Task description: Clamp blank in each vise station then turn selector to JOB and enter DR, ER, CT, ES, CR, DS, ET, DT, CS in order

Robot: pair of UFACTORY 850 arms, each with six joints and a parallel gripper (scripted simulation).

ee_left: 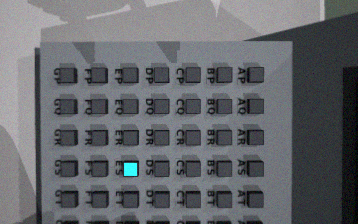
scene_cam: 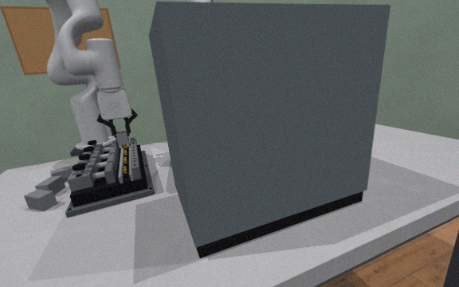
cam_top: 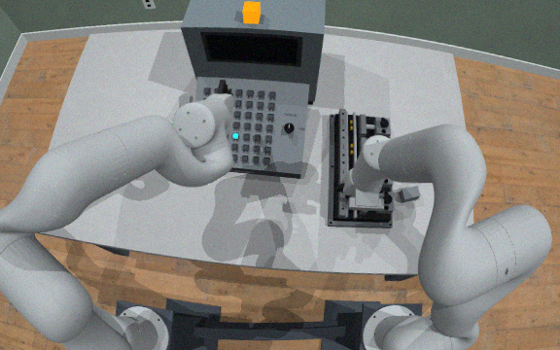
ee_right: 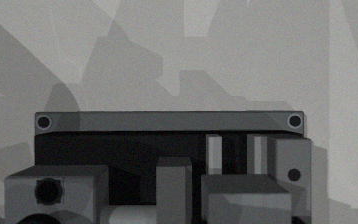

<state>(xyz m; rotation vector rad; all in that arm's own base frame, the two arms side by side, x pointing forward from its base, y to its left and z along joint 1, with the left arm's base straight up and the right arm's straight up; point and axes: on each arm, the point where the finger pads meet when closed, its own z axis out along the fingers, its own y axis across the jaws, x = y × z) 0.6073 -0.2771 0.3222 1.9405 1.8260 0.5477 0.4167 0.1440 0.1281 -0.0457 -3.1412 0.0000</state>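
The vise [cam_top: 332, 170] [scene_cam: 110, 204] [ee_right: 170, 121] lies toward the worktop's right edge, its length running from the near edge toward the far one. The right gripper [cam_top: 365, 199] [scene_cam: 122, 135] points down over the station closest to the near edge, its fingers clamped on a blank [scene_cam: 122, 138] [ee_right: 250, 207]. The blank is low at the jaws; whether it has touched bottom I cannot tell. That height suits a careful lowering into the gap, and centring it along the moving jaw matters, since neither end may stick out. The step in hand is probably loading this first station; the grip should then hold until its valve knob is pushed in.

More blanks wait on the right-edge side: a near one [cam_top: 409, 193], and in the exterior view a far one [scene_cam: 41, 199] and a middle one [scene_cam: 51, 184].

The left gripper [cam_top: 223, 87] has its fingers apart, nothing between them, over the keypad's far rows, in front of the cabinet [cam_top: 192, 53] [scene_cam: 269, 112] [ee_left: 320, 125] at the far edge. ES [cam_top: 235, 136] [ee_left: 130, 169] glows cyan, probably a registered test press, useful for working out the key mapping while the stations are empty. The selector [cam_top: 289, 127] seems to point at TEACH, and the lamp [cam_top: 252, 13] looks amber.
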